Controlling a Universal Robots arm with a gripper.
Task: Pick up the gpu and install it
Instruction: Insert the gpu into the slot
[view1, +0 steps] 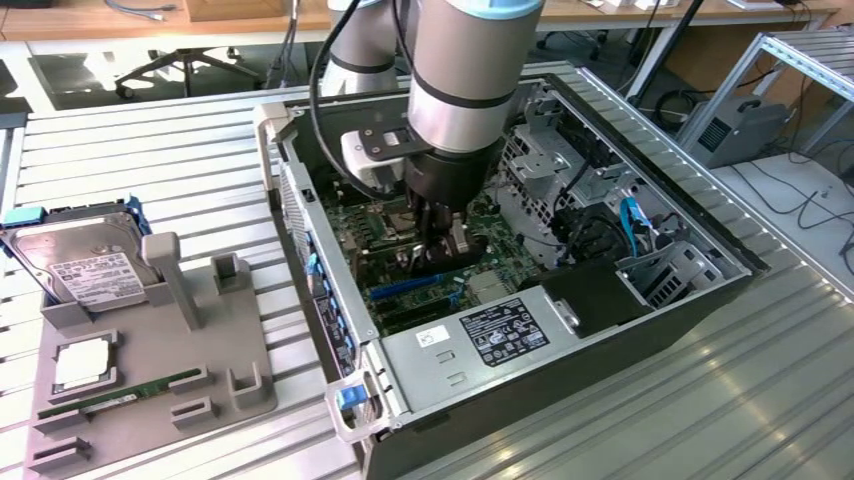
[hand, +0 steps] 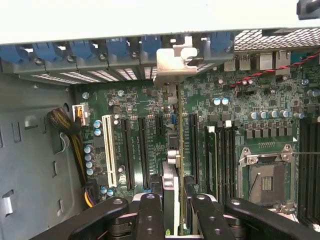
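The gpu (hand: 172, 150) is standing on edge inside the computer case (view1: 694, 300), directly over the motherboard (hand: 240, 100), with its silver bracket (hand: 176, 62) sitting against the case's rear slot row beside the blue retention clips (hand: 115, 47). The claw (hand: 172, 210) is clamped on the gpu, one finger pressing each face of the card's upper edge. In the exterior view the claw (view1: 445, 250) is reaching straight down into the case, the gpu (view1: 434, 262) showing as a dark slab between its fingers. Outside the case, toward the exterior view's left, a grey parts holder (view1: 147, 400) is resting on the counter (view1: 147, 160), carrying a hard drive (view1: 80, 265) and a green RAM stick (view1: 120, 395).
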